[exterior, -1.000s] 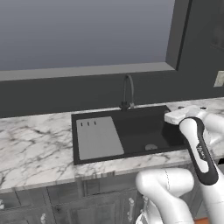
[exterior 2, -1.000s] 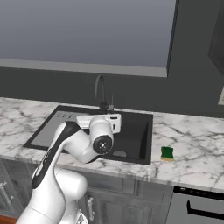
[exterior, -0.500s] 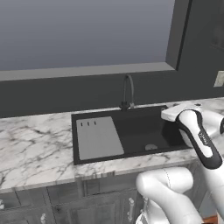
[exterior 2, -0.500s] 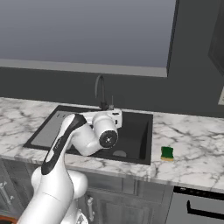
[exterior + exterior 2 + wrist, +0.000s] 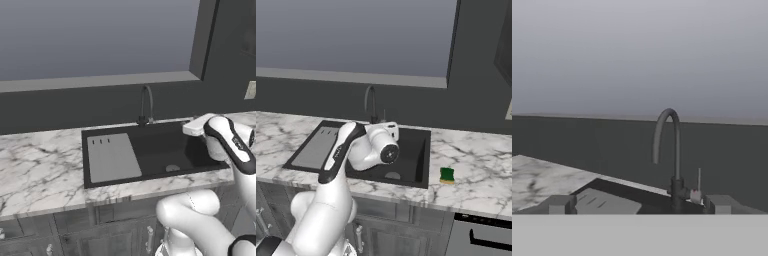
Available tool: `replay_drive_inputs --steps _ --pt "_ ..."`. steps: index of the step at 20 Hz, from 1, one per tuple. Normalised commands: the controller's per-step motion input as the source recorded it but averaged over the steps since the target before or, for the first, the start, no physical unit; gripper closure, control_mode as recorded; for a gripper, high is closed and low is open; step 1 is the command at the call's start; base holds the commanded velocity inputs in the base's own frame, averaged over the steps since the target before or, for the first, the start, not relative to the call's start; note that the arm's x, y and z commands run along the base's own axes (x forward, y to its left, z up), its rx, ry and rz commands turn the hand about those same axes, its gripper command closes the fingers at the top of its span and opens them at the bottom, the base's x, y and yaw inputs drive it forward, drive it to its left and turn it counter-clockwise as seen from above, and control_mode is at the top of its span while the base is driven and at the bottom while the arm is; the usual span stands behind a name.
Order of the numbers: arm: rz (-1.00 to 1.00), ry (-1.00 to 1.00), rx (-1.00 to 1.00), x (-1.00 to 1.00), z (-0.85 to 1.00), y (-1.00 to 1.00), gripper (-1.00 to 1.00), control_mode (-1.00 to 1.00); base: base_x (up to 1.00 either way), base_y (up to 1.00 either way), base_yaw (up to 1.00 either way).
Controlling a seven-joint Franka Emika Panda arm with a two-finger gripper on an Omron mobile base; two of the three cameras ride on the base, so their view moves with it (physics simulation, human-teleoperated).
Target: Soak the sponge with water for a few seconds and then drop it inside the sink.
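Observation:
The sponge (image 5: 446, 175), a small yellow block with a green top, lies on the marble counter just right of the sink (image 5: 417, 159). The sink is a black basin with a grey drainboard (image 5: 112, 157), a round drain (image 5: 172, 168) and a dark arched faucet (image 5: 145, 104). No water runs from the spout. My gripper (image 5: 639, 205) hovers above the basin's right half and faces the faucet (image 5: 669, 150). It is open, its fingertips (image 5: 559, 204) stand wide apart, and nothing is between them. In the right base view the hand (image 5: 389, 130) is well left of the sponge.
Marble counter (image 5: 40, 165) runs on both sides of the sink, with a dark wall and a window ledge (image 5: 100, 80) behind. A small lever (image 5: 699, 182) stands beside the faucet base. Cabinet fronts and an appliance door (image 5: 481, 235) lie below the counter.
The forearm has swung round and the hand has shifted a little toward the sink's right side. The gripper stays open. The sponge has not moved.

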Motion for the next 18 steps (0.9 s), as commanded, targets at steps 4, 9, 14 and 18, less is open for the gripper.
replay_drive_inputs --steps 4,9,14,18 --pt "0.05 -0.02 0.0 0.26 -0.07 0.01 -1.0 -1.0 0.0 0.0 0.0" --pt "0.04 -0.03 0.0 0.24 -0.02 0.04 -1.0 -1.0 0.0 0.0 0.0" --pt "0.03 -0.03 0.0 0.2 -0.05 0.11 -1.0 -1.0 0.0 0.0 0.0" --pt "0.03 -0.02 0.0 0.15 -0.03 0.09 -1.0 -1.0 0.0 0.0 0.0"
